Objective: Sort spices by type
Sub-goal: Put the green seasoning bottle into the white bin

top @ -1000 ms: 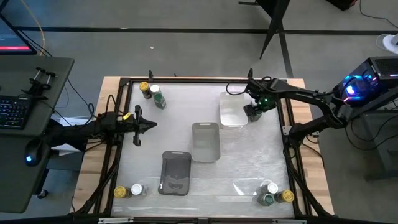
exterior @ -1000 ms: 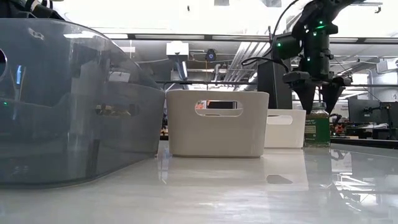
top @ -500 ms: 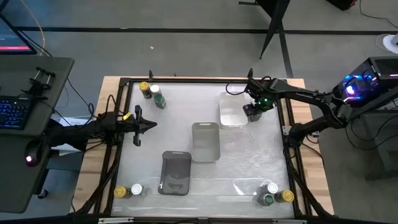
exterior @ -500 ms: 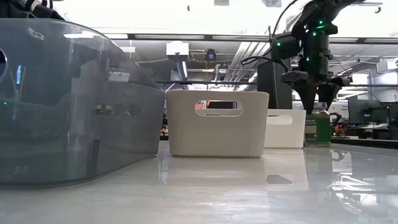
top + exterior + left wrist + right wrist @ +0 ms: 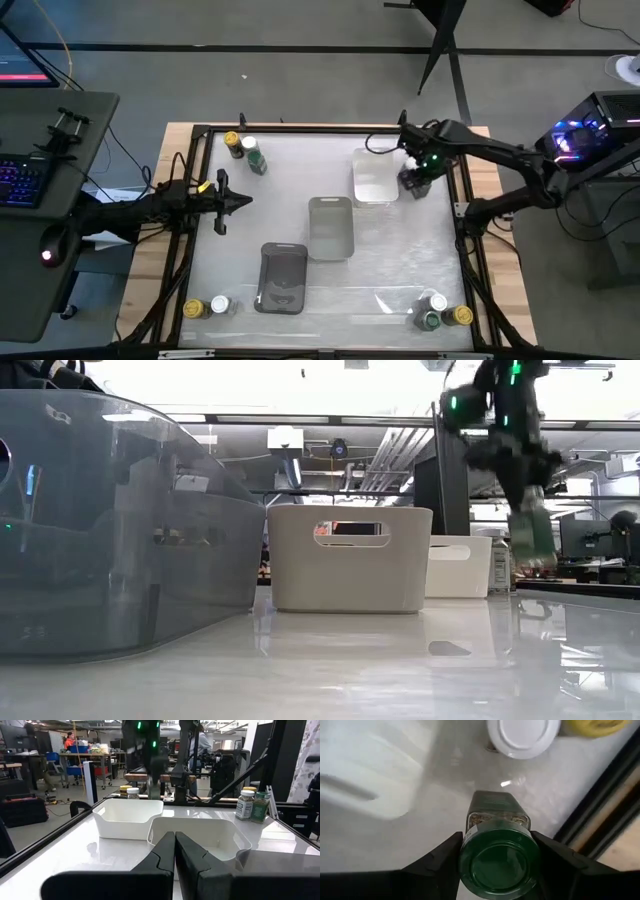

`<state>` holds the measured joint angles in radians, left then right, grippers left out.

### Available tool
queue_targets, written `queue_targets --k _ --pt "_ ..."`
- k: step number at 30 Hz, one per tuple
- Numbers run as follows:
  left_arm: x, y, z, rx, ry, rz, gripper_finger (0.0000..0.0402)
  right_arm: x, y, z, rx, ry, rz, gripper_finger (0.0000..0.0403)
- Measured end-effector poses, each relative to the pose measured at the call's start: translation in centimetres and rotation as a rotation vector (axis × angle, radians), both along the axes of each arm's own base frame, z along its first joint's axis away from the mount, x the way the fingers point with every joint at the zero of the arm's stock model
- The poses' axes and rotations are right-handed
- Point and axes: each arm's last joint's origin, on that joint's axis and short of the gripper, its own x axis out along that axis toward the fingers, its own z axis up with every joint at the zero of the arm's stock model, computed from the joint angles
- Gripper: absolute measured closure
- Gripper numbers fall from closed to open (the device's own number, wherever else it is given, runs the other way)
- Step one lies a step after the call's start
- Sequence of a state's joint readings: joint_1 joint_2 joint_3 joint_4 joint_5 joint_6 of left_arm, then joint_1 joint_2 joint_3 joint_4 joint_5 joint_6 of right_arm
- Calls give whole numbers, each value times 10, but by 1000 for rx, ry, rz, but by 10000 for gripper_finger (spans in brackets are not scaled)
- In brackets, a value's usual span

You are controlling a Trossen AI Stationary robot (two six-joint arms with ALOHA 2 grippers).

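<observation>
A grey floor (image 5: 300, 90) surrounds the desk (image 5: 180, 135), crossed by a dark line running side to side beyond its far edge. To the left stands a dark side table (image 5: 55, 150) carrying a keyboard (image 5: 20, 180). At the right sits a computer case (image 5: 590, 125) lit blue. Across the room, seen from the left wrist, a workbench (image 5: 80, 757) holds blue bins (image 5: 77, 749), and a person in orange (image 5: 68, 741) stands behind it. Ceiling pipes (image 5: 390, 445) and long strip lights (image 5: 250, 419) run overhead.
</observation>
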<state>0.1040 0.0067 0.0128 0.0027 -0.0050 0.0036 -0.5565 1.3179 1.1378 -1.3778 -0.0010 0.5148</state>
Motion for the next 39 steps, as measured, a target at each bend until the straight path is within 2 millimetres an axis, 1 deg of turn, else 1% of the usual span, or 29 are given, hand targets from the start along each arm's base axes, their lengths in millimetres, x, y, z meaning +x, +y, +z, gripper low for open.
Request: queue_targets --k 4,6,8,10,11,13,17,20,24,28,33,39 --pt "0 0 0 0 0 0 401 5 5 57 -94 -188 27 201" --pt "0 0 0 0 0 0 401 11 5 81 -157 -291 68 201" --pt "0 0 0 0 0 0 401 21 0 96 -214 -369 125 201" --pt "0 0 0 0 0 0 401 34 -9 98 -226 -386 204 201" --pt "0 0 0 0 0 1 401 42 -14 94 -214 -368 251 201" --pt "0 0 0 0 0 0 401 58 -25 79 -170 -306 351 201" --pt "0 0 0 0 0 0 401 85 -46 40 -106 -112 574 201" --pt "0 0 0 0 0 0 401 100 -58 13 -60 -17 722 198" --pt "0 0 0 0 -1 1 401 112 -67 -11 -32 70 876 193" --pt "0 0 0 0 0 0 401 122 -73 -25 -43 80 980 197" --pt "0 0 0 0 0 1 401 128 -79 -35 -86 125 1059 193" --pt "0 0 0 0 -1 0 401 126 -83 -37 -82 143 1069 188"
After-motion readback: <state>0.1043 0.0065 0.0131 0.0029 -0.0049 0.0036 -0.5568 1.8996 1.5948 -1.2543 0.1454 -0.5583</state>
